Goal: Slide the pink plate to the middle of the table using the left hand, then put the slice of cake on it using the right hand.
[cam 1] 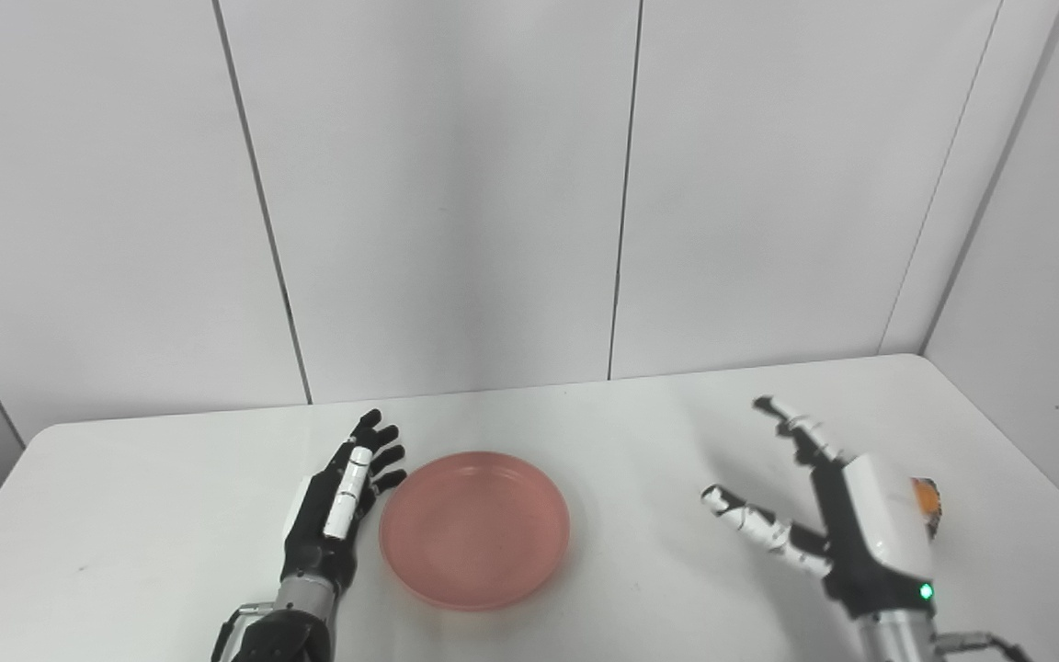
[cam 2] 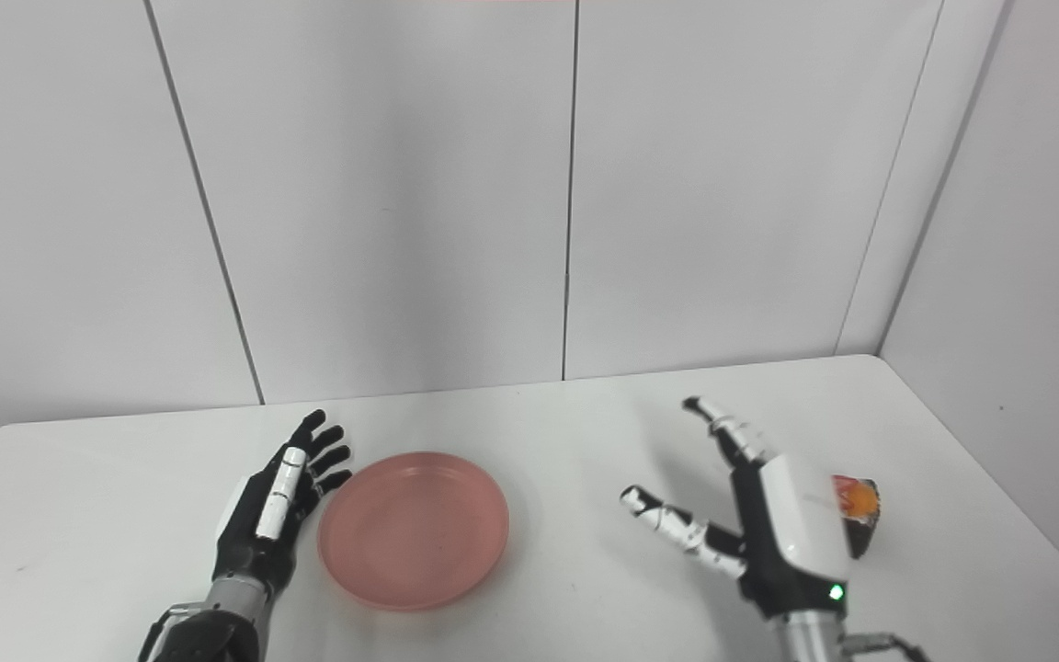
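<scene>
The right hand (cam 2: 782, 538) stands nearest, fingers spread wide and holding nothing; the left hand (cam 1: 336, 515) lies flat, fingers extended, just beside the round pink plastic plate (cam 1: 474, 529) near mid-table; the orange-topped slice of cake (cam 2: 856, 515) sits partly hidden behind the right hand.

The plate (cam 1: 474, 530) is plain salmon pink on a white table (cam 1: 631, 423). Both hands (cam 1: 335, 515) (cam 1: 847, 524) are black and white; the cake slice (cam 2: 856, 515) shows orange on dark brown.

White table (cam 1: 171, 496) before grey panelled wall (cam 1: 447, 202)
</scene>
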Robot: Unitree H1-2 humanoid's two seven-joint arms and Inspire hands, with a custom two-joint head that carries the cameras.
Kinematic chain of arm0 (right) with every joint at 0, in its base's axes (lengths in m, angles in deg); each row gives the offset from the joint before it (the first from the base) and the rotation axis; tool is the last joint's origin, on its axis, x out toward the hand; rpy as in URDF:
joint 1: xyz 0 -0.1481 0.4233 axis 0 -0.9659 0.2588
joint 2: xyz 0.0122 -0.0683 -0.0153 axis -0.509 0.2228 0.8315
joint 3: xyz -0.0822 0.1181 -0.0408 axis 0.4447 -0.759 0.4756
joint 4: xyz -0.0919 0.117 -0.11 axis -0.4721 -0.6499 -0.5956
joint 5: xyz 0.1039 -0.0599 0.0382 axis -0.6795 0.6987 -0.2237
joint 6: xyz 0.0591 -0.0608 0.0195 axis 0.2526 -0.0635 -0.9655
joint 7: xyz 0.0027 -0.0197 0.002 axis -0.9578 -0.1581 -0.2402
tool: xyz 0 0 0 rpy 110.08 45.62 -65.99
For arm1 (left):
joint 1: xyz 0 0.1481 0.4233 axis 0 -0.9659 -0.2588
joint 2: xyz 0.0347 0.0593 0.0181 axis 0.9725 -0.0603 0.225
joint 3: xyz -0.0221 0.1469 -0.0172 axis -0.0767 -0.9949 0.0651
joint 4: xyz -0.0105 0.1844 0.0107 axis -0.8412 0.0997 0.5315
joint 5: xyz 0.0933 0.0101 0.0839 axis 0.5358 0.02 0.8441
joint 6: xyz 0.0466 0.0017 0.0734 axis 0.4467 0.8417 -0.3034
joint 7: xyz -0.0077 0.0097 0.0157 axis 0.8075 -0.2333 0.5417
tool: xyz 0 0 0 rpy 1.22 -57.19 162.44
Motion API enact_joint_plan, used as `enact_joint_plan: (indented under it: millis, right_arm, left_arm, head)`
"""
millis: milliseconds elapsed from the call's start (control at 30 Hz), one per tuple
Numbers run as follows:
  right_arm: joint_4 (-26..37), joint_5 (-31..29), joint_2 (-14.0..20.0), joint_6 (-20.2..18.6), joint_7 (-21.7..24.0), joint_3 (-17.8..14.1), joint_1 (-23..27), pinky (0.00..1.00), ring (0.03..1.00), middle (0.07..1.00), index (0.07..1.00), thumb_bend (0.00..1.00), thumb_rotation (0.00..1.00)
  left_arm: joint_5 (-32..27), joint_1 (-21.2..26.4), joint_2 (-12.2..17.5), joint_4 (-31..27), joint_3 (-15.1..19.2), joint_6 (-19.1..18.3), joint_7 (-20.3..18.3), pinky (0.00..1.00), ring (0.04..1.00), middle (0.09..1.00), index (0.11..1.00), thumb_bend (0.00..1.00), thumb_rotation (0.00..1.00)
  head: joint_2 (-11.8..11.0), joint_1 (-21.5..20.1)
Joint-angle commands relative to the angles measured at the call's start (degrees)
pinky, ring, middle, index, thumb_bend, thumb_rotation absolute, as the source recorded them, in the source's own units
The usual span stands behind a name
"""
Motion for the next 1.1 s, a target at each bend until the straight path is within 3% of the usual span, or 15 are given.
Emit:
enact_joint_plan:
  millis: [0, 133, 300, 500, 767, 1067]
  right_arm:
    - [0.0, 0.7, 2.0, 3.1, -2.9, -1.2, 2.0, 0.62, 0.726, 0.783, 0.779, 0.73, 0.82]
    - [-2.6, 2.6, 5.7, 3.5, -4.4, -2.1, 3.3, 0.63, 0.705, 0.764, 0.769, 0.74, 0.82]
    - [-6.9, 9.0, 11.2, 0.8, -4.4, -1.5, 5.6, 0.65, 0.724, 0.766, 0.767, 0.76, 0.88]
    - [-16.5, 13.5, 15.8, 1.2, -8.8, -0.6, 8.7, 0.68, 0.73, 0.754, 0.747, 0.78, 0.85]
    - [-27.4, 13.5, 19.7, -1.2, -7.0, 1.3, 10.6, 0.64, 0.711, 0.743, 0.737, 0.79, 0.8]
    - [-35.4, 11.7, 21.0, -3.0, -5.9, 3.9, 11.4, 0.59, 0.669, 0.719, 0.717, 0.8, 0.78]
  left_arm:
    - [0.0, 1.6, 0.3, -0.5, -0.1, -0.1, 0.1, 0.78, 0.853, 0.873, 0.883, 0.72, 0.84]
    - [-0.3, 1.5, 0.0, -0.9, -0.1, -0.4, 0.0, 0.79, 0.861, 0.877, 0.888, 0.71, 0.85]
    - [-0.2, 1.2, -0.3, -0.9, -0.1, -0.3, 0.1, 0.79, 0.858, 0.875, 0.889, 0.7, 0.85]
    - [0.0, 0.8, -0.4, -1.2, -0.4, 0.0, -0.1, 0.78, 0.856, 0.882, 0.895, 0.69, 0.86]
    - [-0.1, 0.4, -0.5, -1.4, -0.5, 0.0, -0.3, 0.78, 0.855, 0.88, 0.893, 0.69, 0.87]
    - [0.2, -0.3, -0.5, -2.5, -0.6, -1.1, 0.0, 0.78, 0.856, 0.883, 0.899, 0.67, 0.87]
  head:
    - [0.1, 0.0]
    - [0.0, -0.2]
    - [0.0, 0.0]
    - [0.1, 0.1]
    - [0.4, 0.5]
    - [0.6, 0.6]
